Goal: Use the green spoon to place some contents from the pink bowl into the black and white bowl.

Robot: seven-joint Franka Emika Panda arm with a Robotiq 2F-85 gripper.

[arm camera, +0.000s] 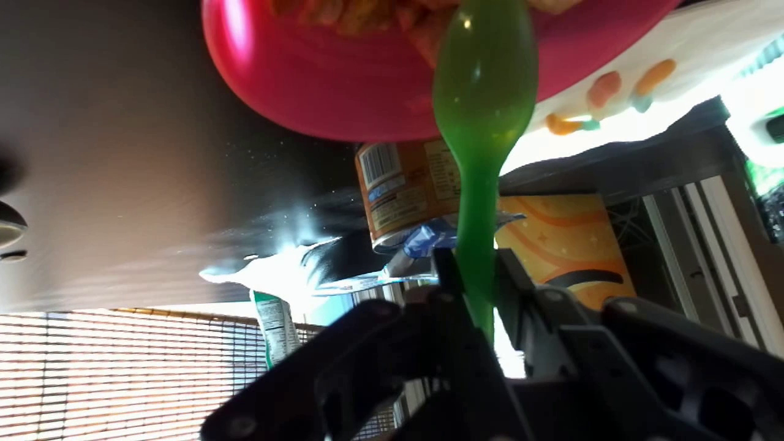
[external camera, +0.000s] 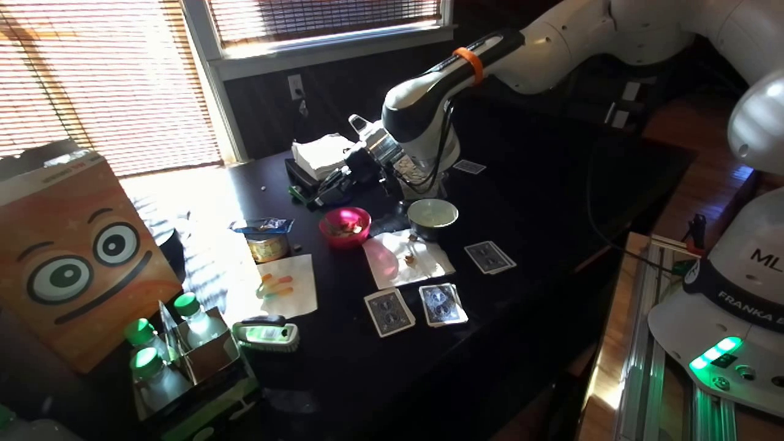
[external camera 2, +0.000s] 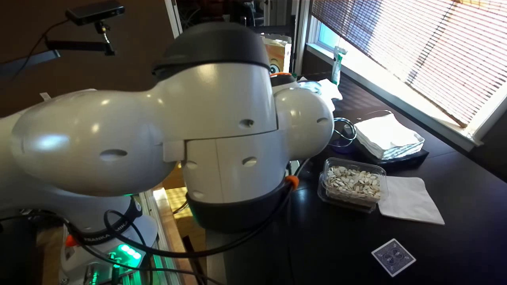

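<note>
Over the dark table (external camera: 539, 196) slants the arm (external camera: 539, 55), gripper (arm camera: 475, 263) pinching the green spoon (arm camera: 479, 153).

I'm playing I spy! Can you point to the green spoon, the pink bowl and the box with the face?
Green spoon (arm camera: 479, 174), in the wrist view, on its narrow neck.
Pink bowl (external camera: 344, 242), in an exterior view, on its outer wall.
Box with the face (external camera: 86, 248), in an exterior view, on its front panel.

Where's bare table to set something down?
Bare table: between gadget and nearest deck; right of the lone card (each in an exterior view). Crowded: around the pink bowl, with can, napkins, black and white bowl, spoon close.
</note>
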